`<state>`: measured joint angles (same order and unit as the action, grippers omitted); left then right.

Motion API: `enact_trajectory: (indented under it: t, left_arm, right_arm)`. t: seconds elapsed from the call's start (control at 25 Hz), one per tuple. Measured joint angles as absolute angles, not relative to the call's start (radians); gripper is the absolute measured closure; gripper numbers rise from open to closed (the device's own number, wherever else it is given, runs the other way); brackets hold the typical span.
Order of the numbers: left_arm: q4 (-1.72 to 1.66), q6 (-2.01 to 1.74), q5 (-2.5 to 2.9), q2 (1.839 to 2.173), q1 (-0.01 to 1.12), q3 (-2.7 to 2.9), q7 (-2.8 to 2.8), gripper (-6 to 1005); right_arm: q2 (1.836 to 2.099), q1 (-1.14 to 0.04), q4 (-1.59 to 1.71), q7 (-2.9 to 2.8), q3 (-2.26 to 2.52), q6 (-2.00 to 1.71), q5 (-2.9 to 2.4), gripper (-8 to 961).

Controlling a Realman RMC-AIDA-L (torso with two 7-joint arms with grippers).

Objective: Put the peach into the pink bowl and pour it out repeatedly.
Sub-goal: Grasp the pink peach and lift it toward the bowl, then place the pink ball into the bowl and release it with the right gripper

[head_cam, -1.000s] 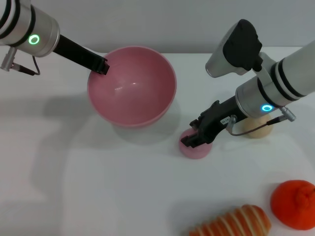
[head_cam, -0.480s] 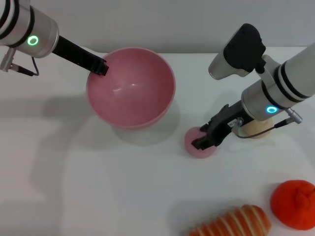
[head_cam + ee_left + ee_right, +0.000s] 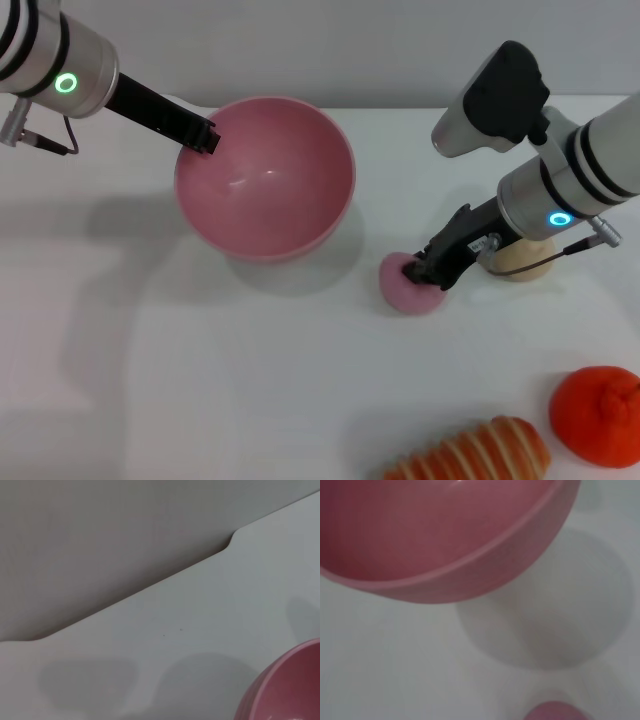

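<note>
Shifted rightward: matte pink peach [image 3: 408, 285]

Surface finishes: plastic, matt and glossy.
Pink bowl [image 3: 265, 178]: smooth glossy plastic, highlights on inner wall. Peach [image 3: 408, 287]: matt, dusty skin. Counter [image 3: 200, 380]: smooth matt white. Right gripper [image 3: 424, 275]: matt black fingers. Arm housings: satin silver with black bands.

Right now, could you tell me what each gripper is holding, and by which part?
The left gripper holds the pink bowl by its rim. The right gripper is on the peach; whether it grips cannot be told.
</note>
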<state>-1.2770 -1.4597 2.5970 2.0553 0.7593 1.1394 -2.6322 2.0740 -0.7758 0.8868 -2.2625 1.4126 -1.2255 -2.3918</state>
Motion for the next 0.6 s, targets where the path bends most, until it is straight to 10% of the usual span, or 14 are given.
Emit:
enact_trajectory:
  t: [0.6]
  left_arm:
    - [-1.267,-1.468,2.587,2.059,0.760,1.147,-2.626,952]
  right_arm:
    - [2.074,-0.608,1.555,-2.355,1.192,-1.324,-2.393,921]
